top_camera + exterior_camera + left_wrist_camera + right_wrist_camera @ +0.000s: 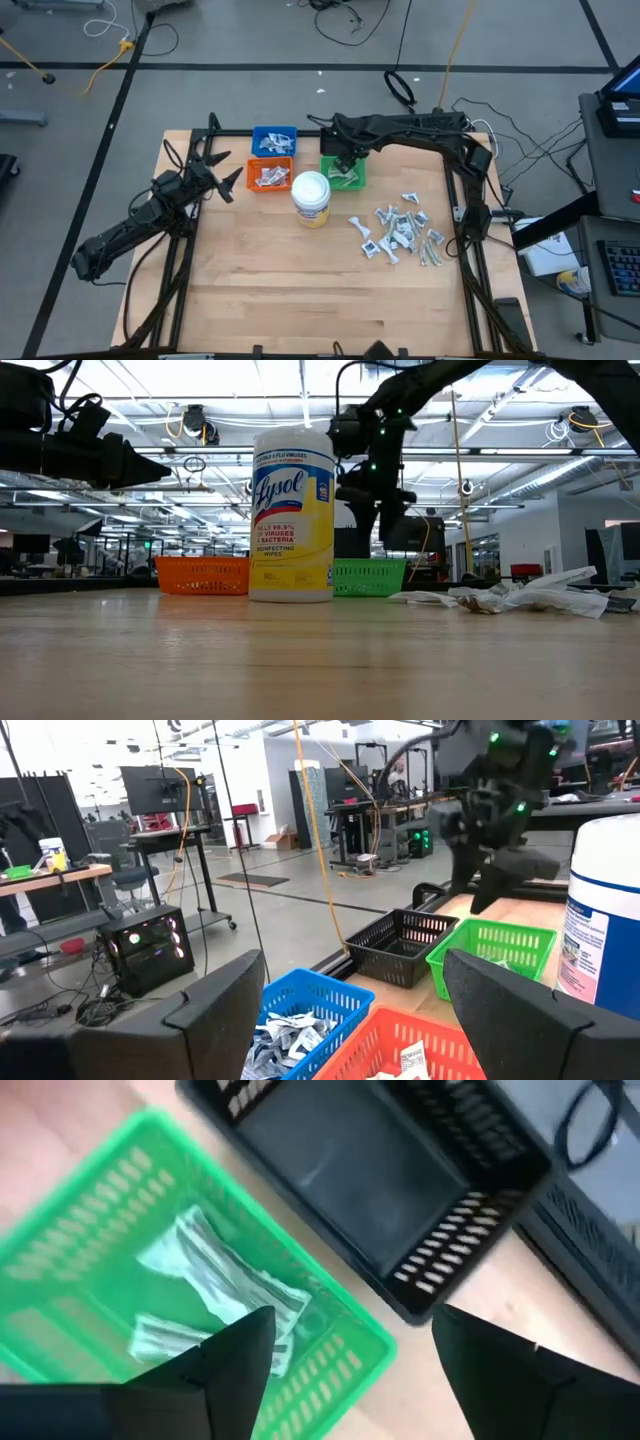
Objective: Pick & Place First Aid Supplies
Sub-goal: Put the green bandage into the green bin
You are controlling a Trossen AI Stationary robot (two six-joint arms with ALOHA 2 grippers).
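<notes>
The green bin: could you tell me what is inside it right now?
The green bin holds a few white-and-grey packets. The open right gripper hovers above it; its fingers cover part of the bin.

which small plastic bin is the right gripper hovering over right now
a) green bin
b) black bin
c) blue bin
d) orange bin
a: the right gripper hangs with open fingers above the green slotted plastic bin, with white-and-grey packets lying inside it.
</notes>
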